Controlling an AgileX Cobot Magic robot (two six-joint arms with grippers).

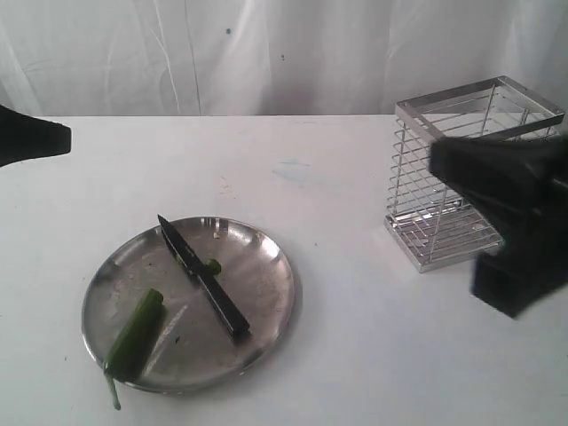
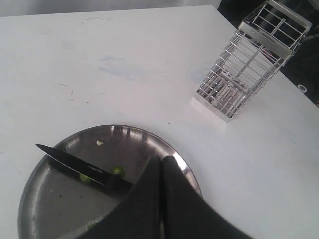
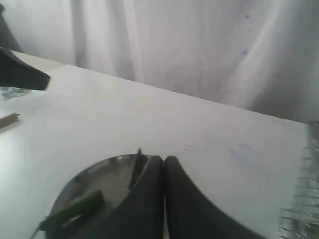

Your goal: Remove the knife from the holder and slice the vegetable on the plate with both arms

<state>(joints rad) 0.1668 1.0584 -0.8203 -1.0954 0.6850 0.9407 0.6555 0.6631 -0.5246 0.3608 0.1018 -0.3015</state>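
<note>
- The left gripper (image 1: pixel 64 138) was spotted at the far left edge, well away from the plate. In the left wrist view its fingers (image 2: pixel 172 172) were pressed tight together, and nothing was gripped between them.
- The vegetable (image 1: pixel 135 335) was found lying on the left part of the plate (image 1: pixel 262 266). Its cut end was pointed toward the plate's middle, and its thin pale stem was hung over the near rim onto the white table (image 1: pixel 373 355).
- The knife (image 1: pixel 202 277) was laid flat and diagonal across the middle of the plate, clear of the vegetable. Its tip was aimed at the far rim and its black handle was turned toward the near right.
- A small green slice (image 1: pixel 213 265) was seen just beside the blade, on its right side.
- The holder (image 1: pixel 413 191) was stood upright on the table, well to the right of the plate.
- The right arm (image 1: pixel 524 222) was caught as a blurred dark mass in front of the holder's right side.
- The right gripper (image 3: pixel 163 160) was shown closed in its own wrist view, finger against finger, with nothing held.
</note>
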